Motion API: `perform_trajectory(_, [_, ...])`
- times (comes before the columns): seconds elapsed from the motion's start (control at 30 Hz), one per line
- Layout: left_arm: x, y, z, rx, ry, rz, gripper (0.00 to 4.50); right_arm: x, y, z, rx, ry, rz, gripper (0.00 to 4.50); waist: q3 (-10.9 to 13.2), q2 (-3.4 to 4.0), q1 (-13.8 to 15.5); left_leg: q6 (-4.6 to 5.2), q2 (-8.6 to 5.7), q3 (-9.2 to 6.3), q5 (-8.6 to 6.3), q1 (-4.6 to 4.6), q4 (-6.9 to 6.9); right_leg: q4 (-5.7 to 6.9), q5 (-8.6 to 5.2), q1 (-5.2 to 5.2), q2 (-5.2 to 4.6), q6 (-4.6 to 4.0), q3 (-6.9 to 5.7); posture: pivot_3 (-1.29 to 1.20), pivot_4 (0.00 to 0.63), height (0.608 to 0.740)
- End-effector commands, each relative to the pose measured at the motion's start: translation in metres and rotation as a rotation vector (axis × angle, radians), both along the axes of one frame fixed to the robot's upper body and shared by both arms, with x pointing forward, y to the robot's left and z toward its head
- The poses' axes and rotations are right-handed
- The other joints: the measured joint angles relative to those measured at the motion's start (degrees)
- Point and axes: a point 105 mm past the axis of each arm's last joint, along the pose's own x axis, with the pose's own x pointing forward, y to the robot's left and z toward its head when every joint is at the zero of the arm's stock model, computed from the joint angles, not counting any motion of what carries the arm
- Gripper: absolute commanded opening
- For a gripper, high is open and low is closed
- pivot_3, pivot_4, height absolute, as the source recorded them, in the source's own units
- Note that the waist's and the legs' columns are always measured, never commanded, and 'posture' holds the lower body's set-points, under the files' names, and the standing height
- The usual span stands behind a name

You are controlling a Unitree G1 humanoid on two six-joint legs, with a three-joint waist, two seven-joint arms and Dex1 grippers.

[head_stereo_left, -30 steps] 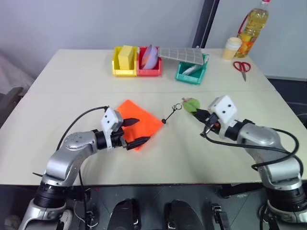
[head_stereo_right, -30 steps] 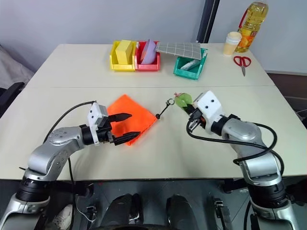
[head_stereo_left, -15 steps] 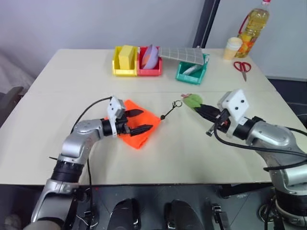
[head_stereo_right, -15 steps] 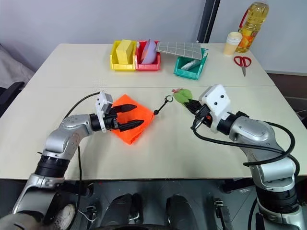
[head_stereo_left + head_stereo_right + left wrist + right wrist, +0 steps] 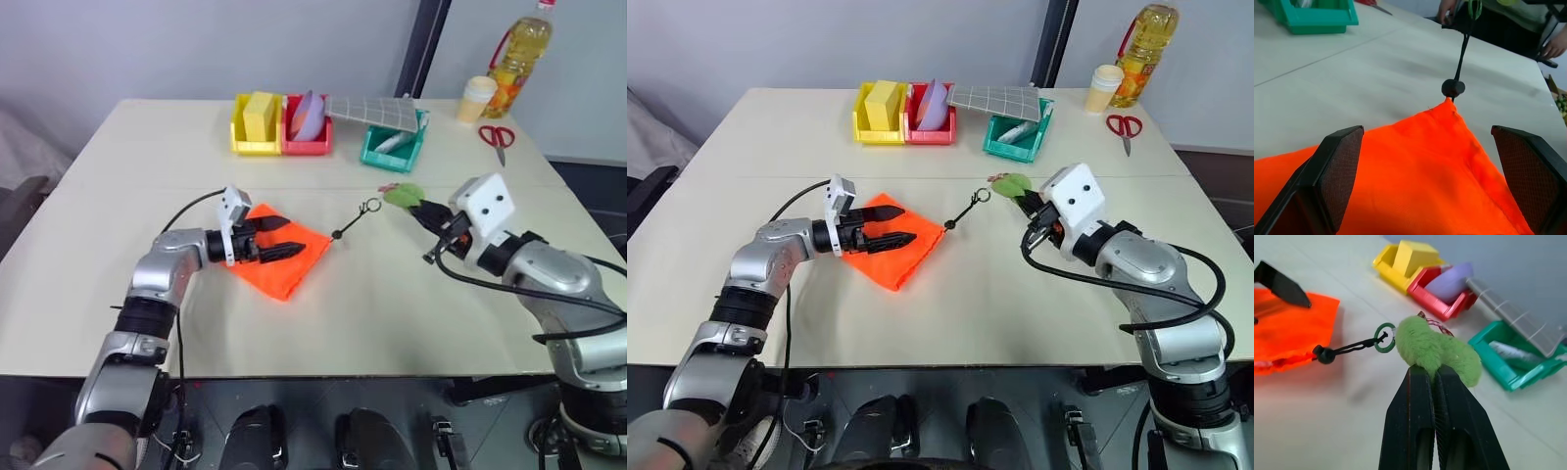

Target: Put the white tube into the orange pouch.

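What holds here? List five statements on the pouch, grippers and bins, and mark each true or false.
1. The right gripper is shut on the green fuzzy tag. True.
2. The left gripper is shut. False: it stands open over the orange pouch.
3. The pouch hangs in the air. False: it lies on the table.
4. A whitish tube lies in the teal bin. True.
5. The scissors lie in the red bin. False: on the table.

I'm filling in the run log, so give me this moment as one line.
left gripper: open, over orange pouch | right gripper: shut on green fuzzy tag, cord pulled out | white tube: in teal bin
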Motion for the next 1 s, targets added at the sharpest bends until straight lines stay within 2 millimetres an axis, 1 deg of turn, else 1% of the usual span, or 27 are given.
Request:
perform_trajectory(0.03, [0.004, -0.006, 0.013, -0.023, -0.046, 0.003, 4.47, -0.001, 0.001, 0.018, 0.009, -0.079, 0.004, 0.00, 0.00, -0.01, -0.02, 0.00, 0.00, 0.00, 0.00, 0.00, 0.01, 0.00, 0.00, 0.01, 0.00, 0.00, 0.00, 0.00, 0.150, 0.740])
perform_trajectory(0.13, [0.002, -0.011, 0.014, -0.031, -0.053, -0.006, 4.47, -0.002, 0.005, 0.023, 0.025, -0.097, 0.021, 0.00, 0.01, -0.01, -0.07, 0.00, 0.00, 0.00, 0.00, 0.00, 0.01, 0.02, 0.01, 0.00, 0.00, 0.01, 0.00, 0.00, 0.150, 0.740])
perform_trajectory(0.27, [0.000, -0.017, 0.011, -0.032, -0.068, 0.000, 4.47, -0.007, 0.015, 0.036, 0.071, -0.133, 0.077, 0.00, 0.01, -0.01, -0.22, 0.00, 0.00, 0.00, 0.01, 0.00, 0.00, 0.03, 0.01, 0.00, 0.02, 0.02, 0.00, 0.00, 0.150, 0.740])
perform_trajectory(0.37, [-0.001, -0.019, 0.015, -0.042, -0.116, 0.027, 4.47, -0.007, 0.020, 0.039, 0.076, -0.137, 0.092, 0.00, 0.01, -0.01, -0.17, -0.02, 0.00, 0.00, 0.01, 0.00, 0.00, 0.04, 0.01, 0.00, 0.02, 0.03, 0.00, 0.00, 0.150, 0.740])
perform_trajectory(0.43, [0.002, -0.018, 0.020, -0.013, -0.218, 0.076, 4.47, -0.006, 0.021, 0.039, 0.077, -0.136, 0.094, 0.00, 0.01, -0.01, -0.06, -0.01, 0.00, 0.00, 0.02, 0.00, 0.01, 0.04, 0.01, 0.00, 0.01, 0.03, 0.00, 0.00, 0.150, 0.740])
perform_trajectory(0.5, [0.003, -0.019, 0.024, 0.089, -0.402, 0.140, 4.47, -0.006, 0.021, 0.037, 0.076, -0.132, 0.096, 0.00, 0.01, -0.01, -0.04, -0.01, 0.00, 0.00, 0.02, 0.00, 0.02, 0.04, 0.01, 0.01, 0.00, 0.04, 0.01, 0.00, 0.150, 0.740])
perform_trajectory(0.57, [0.001, -0.022, 0.030, 0.111, -0.501, 0.183, 4.47, -0.006, 0.022, 0.037, 0.078, -0.128, 0.098, 0.00, 0.01, -0.01, -0.03, -0.01, 0.00, 0.00, 0.01, 0.00, 0.02, 0.04, 0.02, 0.02, 0.00, 0.04, 0.01, 0.00, 0.150, 0.740])
perform_trajectory(0.6, [-0.004, -0.027, 0.030, 0.162, -0.589, 0.192, 4.47, -0.006, 0.022, 0.036, 0.081, -0.124, 0.100, 0.00, 0.01, -0.01, -0.03, -0.01, 0.00, 0.00, 0.01, 0.00, 0.02, 0.04, 0.02, 0.02, -0.01, 0.04, 0.01, 0.00, 0.150, 0.740])
perform_trajectory(0.67, [-0.012, -0.034, 0.029, 0.218, -0.696, 0.201, 4.47, -0.005, 0.023, 0.035, 0.084, -0.119, 0.104, 0.00, 0.01, -0.01, 0.00, 0.00, 0.00, 0.00, 0.01, 0.00, 0.01, 0.04, 0.02, 0.02, -0.01, 0.03, 0.02, 0.00, 0.150, 0.740])
perform_trajectory(0.77, [-0.022, -0.046, 0.027, 0.193, -0.724, 0.279, 4.47, -0.004, 0.025, 0.033, 0.089, -0.109, 0.121, 0.00, 0.01, -0.01, 0.03, 0.00, 0.00, 0.00, 0.01, 0.00, 0.01, 0.04, 0.02, 0.03, -0.01, 0.04, 0.02, 0.00, 0.150, 0.740])
perform_trajectory(0.8, [-0.024, -0.049, 0.027, 0.171, -0.708, 0.301, 4.47, -0.004, 0.025, 0.033, 0.090, -0.108, 0.124, 0.00, 0.01, -0.01, 0.04, 0.01, 0.00, 0.00, 0.00, 0.00, 0.02, 0.04, 0.02, 0.03, -0.01, 0.04, 0.02, 0.00, 0.150, 0.740])
perform_trajectory(0.87, [-0.032, -0.062, 0.019, 0.140, -0.653, 0.325, 4.47, -0.003, 0.028, 0.033, 0.094, -0.105, 0.142, 0.00, 0.01, -0.01, 0.03, 0.02, 0.00, 0.00, 0.00, 0.01, 0.03, 0.05, 0.02, 0.04, -0.01, 0.04, 0.01, 0.00, 0.150, 0.740])
perform_trajectory(0.93, [-0.032, -0.069, 0.013, 0.145, -0.629, 0.385, 4.47, -0.002, 0.032, 0.033, 0.101, -0.102, 0.163, 0.00, 0.01, -0.01, 0.01, 0.02, 0.00, 0.00, 0.00, 0.02, 0.05, 0.06, 0.02, 0.04, -0.01, 0.04, 0.01, 0.00, 0.150, 0.740])
perform_trajectory(1.0, [-0.031, -0.072, 0.011, 0.143, -0.617, 0.424, 4.47, -0.002, 0.034, 0.034, 0.102, -0.101, 0.177, 0.00, 0.01, -0.01, 0.01, 0.02, 0.00, -0.01, 0.01, 0.03, 0.06, 0.07, 0.03, 0.05, 0.01, 0.06, 0.01, 0.00, 0.150, 0.740])
